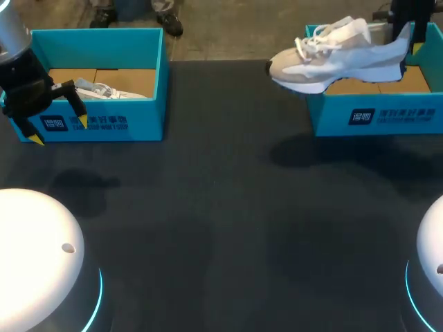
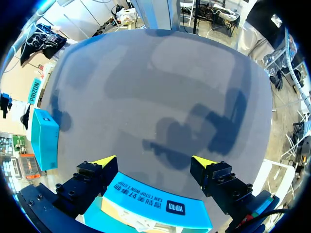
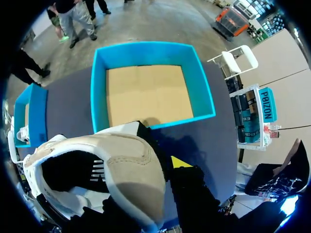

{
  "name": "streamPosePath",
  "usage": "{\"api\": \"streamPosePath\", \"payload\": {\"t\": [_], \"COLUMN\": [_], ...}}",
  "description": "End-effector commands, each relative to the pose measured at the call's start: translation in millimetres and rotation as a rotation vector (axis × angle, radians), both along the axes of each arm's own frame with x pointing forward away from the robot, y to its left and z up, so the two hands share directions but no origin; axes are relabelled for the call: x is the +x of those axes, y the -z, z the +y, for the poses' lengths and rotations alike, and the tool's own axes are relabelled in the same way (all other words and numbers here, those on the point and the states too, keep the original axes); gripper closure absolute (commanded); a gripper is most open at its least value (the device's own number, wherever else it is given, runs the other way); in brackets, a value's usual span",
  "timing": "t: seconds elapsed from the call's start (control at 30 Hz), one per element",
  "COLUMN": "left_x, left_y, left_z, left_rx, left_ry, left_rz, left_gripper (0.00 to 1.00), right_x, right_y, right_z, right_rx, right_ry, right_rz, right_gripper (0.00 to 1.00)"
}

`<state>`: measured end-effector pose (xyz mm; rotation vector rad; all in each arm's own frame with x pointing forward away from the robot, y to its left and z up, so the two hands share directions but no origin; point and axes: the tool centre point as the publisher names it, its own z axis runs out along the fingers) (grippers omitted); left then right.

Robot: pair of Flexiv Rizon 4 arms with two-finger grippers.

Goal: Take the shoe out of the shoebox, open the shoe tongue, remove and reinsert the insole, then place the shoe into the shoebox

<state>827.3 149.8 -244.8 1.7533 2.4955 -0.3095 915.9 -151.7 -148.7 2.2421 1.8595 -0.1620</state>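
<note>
A white and beige sneaker (image 1: 336, 55) hangs in the air over the front left corner of the right blue shoebox (image 1: 374, 117), toe pointing left. My right gripper (image 1: 408, 50) is shut on its heel. In the right wrist view the heel collar (image 3: 121, 170) fills the space at the gripper (image 3: 160, 164), one yellow fingertip (image 3: 180, 161) shows, and the shoebox (image 3: 146, 58) beyond is empty down to its cardboard floor. My left gripper (image 1: 59, 126) stands open in front of the left shoebox (image 1: 104, 121), which holds a second white shoe (image 1: 100, 90).
In the left wrist view the open left gripper (image 2: 154, 161) hovers just above the near wall of the left shoebox (image 2: 155, 206), with dark tabletop (image 2: 160, 87) ahead. The dark table (image 1: 221, 221) stretches between the two boxes and toward me.
</note>
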Motion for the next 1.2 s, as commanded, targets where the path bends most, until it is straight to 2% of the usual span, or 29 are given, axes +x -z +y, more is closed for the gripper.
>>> {"api": "streamPosePath", "payload": {"t": [0.03, 0.77, 1.2], "left_x": [-0.5, -0.5, -0.5], "left_y": [0, 0, 0], "left_z": [0, 0, 0], "left_rx": [0.002, 0.002, 0.002], "left_ry": [0.0, 0.0, 0.0], "left_rz": [-0.002, -0.002, -0.002], "left_gripper": [0.0, 0.0, 0.0], "right_x": [-30.8, -128.4, -177.0], "right_y": [1, 26, 58], "right_z": [13, 89, 136], "right_rx": [-0.011, 0.014, 0.026], "right_ry": [-0.018, -0.068, -0.095], "right_rz": [-0.073, -0.051, -0.019], "right_gripper": [1.0, 1.0, 1.0]}}
